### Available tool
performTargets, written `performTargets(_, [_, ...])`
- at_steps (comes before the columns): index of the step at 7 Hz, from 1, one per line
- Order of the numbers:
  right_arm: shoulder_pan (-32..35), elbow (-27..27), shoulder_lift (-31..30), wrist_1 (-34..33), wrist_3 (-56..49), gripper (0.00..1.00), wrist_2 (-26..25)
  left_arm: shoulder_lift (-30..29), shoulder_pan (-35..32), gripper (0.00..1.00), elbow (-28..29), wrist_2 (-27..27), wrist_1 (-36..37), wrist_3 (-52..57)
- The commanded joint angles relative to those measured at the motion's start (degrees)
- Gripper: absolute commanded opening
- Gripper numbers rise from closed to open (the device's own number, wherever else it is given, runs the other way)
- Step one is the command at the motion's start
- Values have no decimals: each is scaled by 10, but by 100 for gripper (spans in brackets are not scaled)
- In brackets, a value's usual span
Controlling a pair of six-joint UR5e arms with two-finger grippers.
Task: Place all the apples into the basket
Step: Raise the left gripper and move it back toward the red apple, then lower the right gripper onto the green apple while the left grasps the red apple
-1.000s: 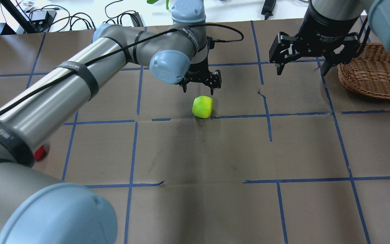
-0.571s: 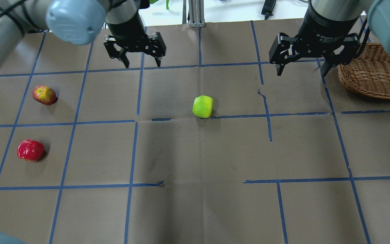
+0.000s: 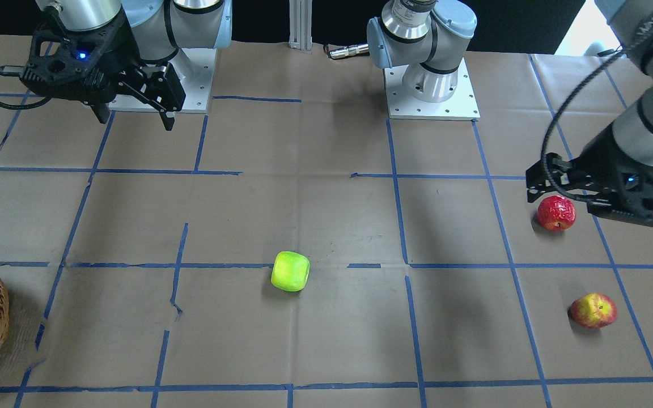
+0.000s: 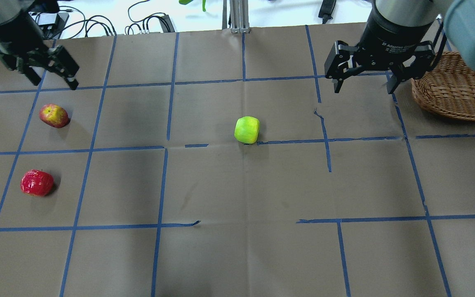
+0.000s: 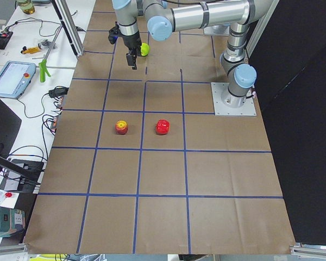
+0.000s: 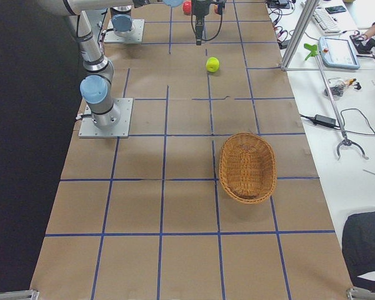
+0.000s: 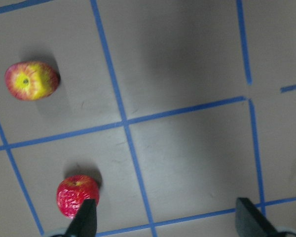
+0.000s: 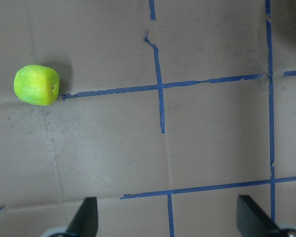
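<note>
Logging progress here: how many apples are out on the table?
3. The green apple lies in the middle; the red-and-yellow apple and the red apple lie apart on the robot's left side. The basket holds none.

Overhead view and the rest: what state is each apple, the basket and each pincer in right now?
basket, upright, empty
green apple, loose on the table, outside the basket
deep red apple, loose on the table, ungrasped
red-and-yellow apple, loose on the table, ungrasped
left pincer, open, holding nothing
right pincer, open, holding nothing
</note>
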Motion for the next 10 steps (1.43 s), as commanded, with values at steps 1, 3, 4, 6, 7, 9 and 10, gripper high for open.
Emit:
performTargets(1, [20, 17, 15, -33, 42, 99, 4, 24, 104, 98, -76, 3, 28, 125])
performTargets(3, [92, 20, 100, -129, 120, 100, 44, 27, 176, 98, -203, 6, 213, 206])
performTargets(4, [114, 18, 147, -171, 143, 100, 45, 27, 196, 98, -262, 7, 309, 215])
performTargets(6, [144, 18, 212, -235, 170, 99, 40, 11, 199, 98, -295, 4, 362, 213])
performTargets(7, [150, 18, 245, -264, 188, 99, 41, -3, 199, 97, -303, 2, 363, 212])
performTargets(9, [165, 18, 302, -317, 217, 99, 36, -26, 199, 97, -321, 5, 378, 213])
performTargets(10, [166, 18, 320, -326, 217, 99, 34, -32, 199, 97, -331, 8, 379, 214])
